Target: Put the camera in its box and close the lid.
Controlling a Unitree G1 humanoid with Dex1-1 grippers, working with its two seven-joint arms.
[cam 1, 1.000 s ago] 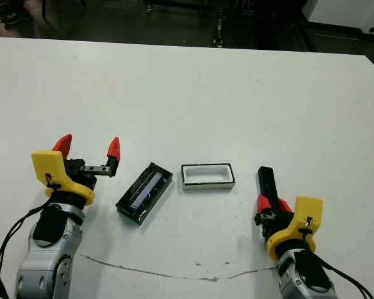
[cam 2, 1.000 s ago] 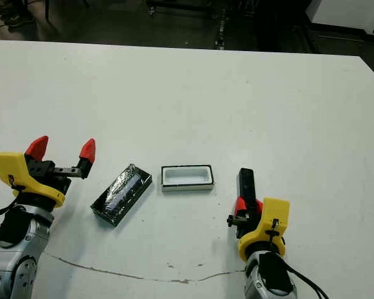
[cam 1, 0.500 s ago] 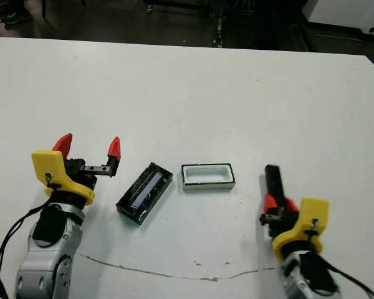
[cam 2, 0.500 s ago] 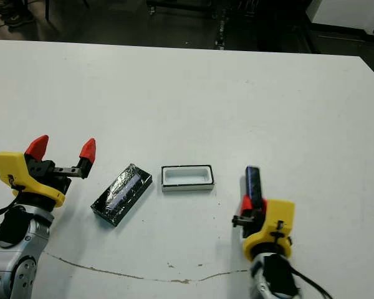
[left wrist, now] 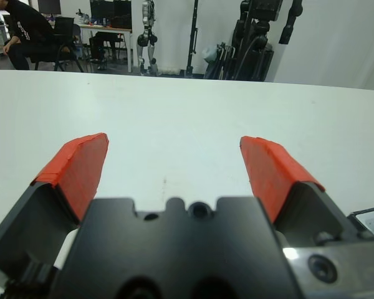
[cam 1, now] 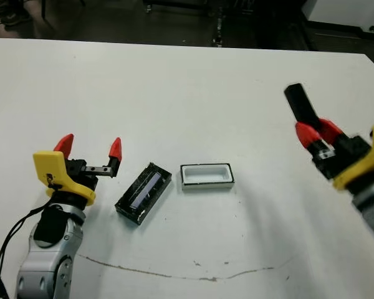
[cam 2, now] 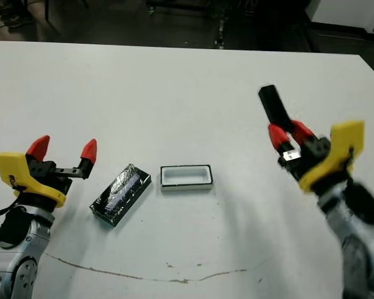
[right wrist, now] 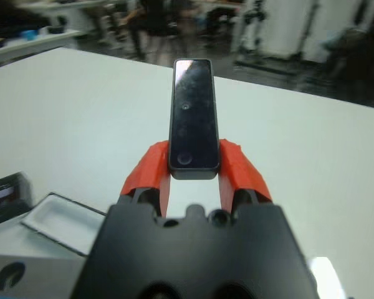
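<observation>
The camera, a slim black bar, is lifted above the table at the right, sticking out past the red fingertips of my right gripper, which is shut on it; the right wrist view shows the camera clamped between both fingers. The box, a shallow white tray with a dark rim, lies open at the table's middle. The lid, black with a glossy strip, lies slantwise just left of the box. My left gripper stands open left of the lid, holding nothing.
A thin dark crack line runs across the table near its front edge. Beyond the far table edge are dark floor and equipment stands. A seated person shows far off in the left wrist view.
My right gripper has risen from the table with the camera and moved up and to the right, away from the box. The left arm, lid and box have stayed put.
</observation>
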